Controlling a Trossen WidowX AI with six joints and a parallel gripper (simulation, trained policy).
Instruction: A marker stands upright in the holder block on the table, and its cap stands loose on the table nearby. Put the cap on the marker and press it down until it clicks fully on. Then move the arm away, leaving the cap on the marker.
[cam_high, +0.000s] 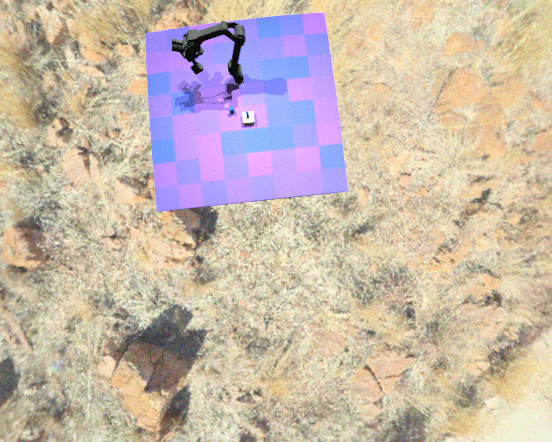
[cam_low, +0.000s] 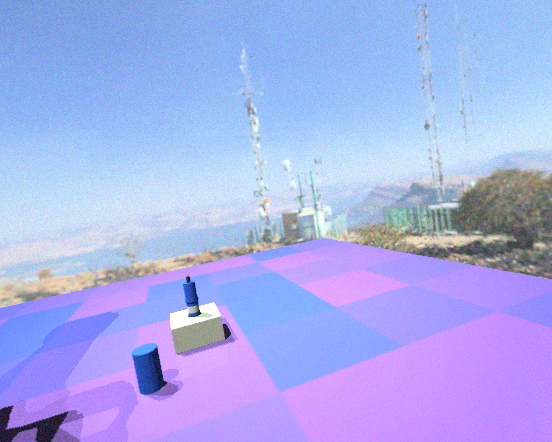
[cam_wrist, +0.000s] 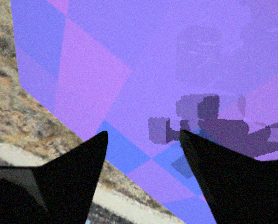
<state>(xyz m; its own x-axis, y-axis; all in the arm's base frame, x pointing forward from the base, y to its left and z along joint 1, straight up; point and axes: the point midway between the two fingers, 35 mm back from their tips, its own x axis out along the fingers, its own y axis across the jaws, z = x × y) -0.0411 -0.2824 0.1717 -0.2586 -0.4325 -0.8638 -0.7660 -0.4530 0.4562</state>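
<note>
The blue marker (cam_high: 247, 114) (cam_low: 190, 293) stands upright, dark tip up, in the white holder block (cam_high: 251, 123) (cam_low: 200, 335). The blue cap (cam_high: 231, 111) (cam_low: 148, 371) stands upright on the table beside the block, apart from it. My gripper (cam_wrist: 144, 135) is open, with nothing between its fingers in the wrist view. In the top view it is small, at the left end of the raised arm, high over the table's upper left part and well away from the cap. The wrist view shows neither cap nor marker.
The checkered blue, pink and purple table (cam_high: 280, 172) (cam_low: 450, 360) (cam_wrist: 95, 95) carries the arm (cam_high: 215, 33) and its shadows. The table's edge and a corner show in the wrist view at left. A dark shape (cam_low: 50, 425) at the exterior view's lower left is unclear.
</note>
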